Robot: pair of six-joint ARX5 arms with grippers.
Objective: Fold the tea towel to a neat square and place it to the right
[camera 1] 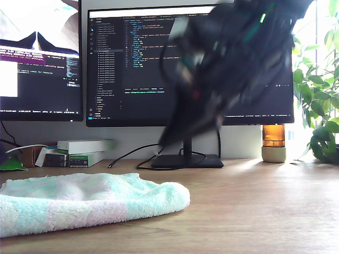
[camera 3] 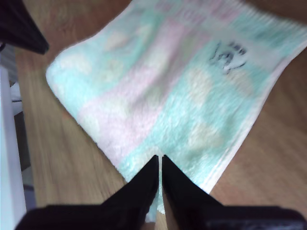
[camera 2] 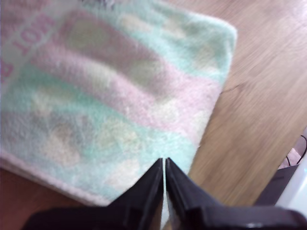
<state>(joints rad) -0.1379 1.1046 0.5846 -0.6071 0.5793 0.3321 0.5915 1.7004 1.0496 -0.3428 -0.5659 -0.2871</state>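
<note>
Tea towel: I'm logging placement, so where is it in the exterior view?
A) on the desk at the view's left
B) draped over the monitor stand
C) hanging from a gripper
A: the tea towel lies flat on the wooden desk at the exterior view's left.

Exterior view: mounted low, almost at desktop height, facing across the wooden desk toward a wide monitor and a second monitor at the back. Close to the tea towel, lying in the foreground at the exterior view's left. Partly blocked by a blurred arm up high, toward the exterior view's right.

First wrist view: carried behind my first gripper, aimed steeply down past closed jaws, near the towel's pink and mint bands and one rounded corner.

Second wrist view: carried behind my second gripper, likewise aimed down past closed jaws, slightly blurred, near a towel edge.

Shared by all three: towel and desk surface.
</note>
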